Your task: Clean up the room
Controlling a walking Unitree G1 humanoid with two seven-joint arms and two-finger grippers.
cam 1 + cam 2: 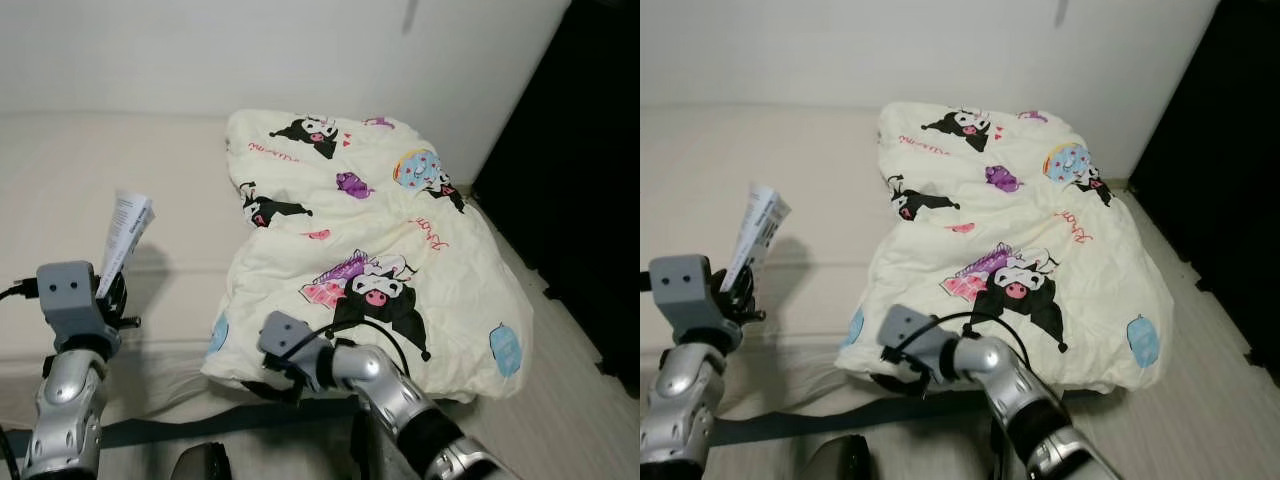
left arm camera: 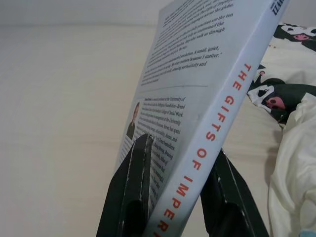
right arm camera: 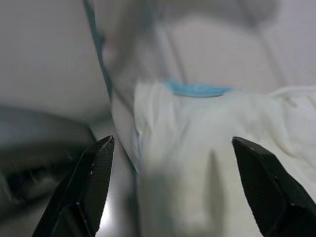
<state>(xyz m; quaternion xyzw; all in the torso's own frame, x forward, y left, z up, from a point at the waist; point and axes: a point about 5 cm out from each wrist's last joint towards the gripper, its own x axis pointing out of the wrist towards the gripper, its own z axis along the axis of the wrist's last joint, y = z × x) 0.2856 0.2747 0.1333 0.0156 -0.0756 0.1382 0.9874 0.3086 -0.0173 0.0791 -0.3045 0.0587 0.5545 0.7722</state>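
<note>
Right gripper [image 3: 168, 173], nearest, fingers spread wide at the near corner of the blanket [image 1: 400, 240], nothing grasped yet. Left gripper [image 2: 173, 192] clamped on an upright paperback book [image 2: 207, 98], raised over the bed [image 1: 90, 190]. Blanket: cream, cartoon-printed, rumpled, heaped across the mattress toward the wall. Tidying appears early; book unplaced, blanket unfolded.

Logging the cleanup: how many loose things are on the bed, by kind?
Book, held in the left gripper: 1
Printed blanket, with the right gripper open at its edge: 1
Total: 2
</note>
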